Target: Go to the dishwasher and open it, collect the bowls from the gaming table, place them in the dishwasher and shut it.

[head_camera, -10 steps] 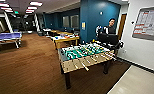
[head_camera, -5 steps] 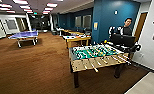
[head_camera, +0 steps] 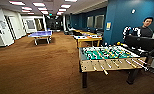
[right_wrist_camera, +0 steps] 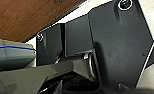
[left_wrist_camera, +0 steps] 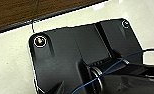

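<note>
While I face down a long carpeted room, the foosball table [head_camera: 110,58] stands close on my right, its green pitch and rods turned toward me. Behind it a person [head_camera: 145,29] stands against the blue wall [head_camera: 123,20] with a control rig, a dark monitor [head_camera: 140,43] in front of them. Beyond the foosball table, further along the same wall, is a light wooden table [head_camera: 89,39] with small things on top that I cannot make out. The gaming table with the bowls may be in that row, but I cannot pick it out from here. Far off on the left a blue ping-pong table [head_camera: 40,35] sits on the brown carpet [head_camera: 38,67], near white doors [head_camera: 13,26]. The middle of the carpet is open between the ping-pong table and the row of tables on the right.

In both wrist views I see my own dark plate over a pale surface, with a strip of brown carpet along one edge; a thin blue cable [left_wrist_camera: 110,68] crosses the left one. I cannot tell whether my left hand or my right hand is apart or together.
</note>
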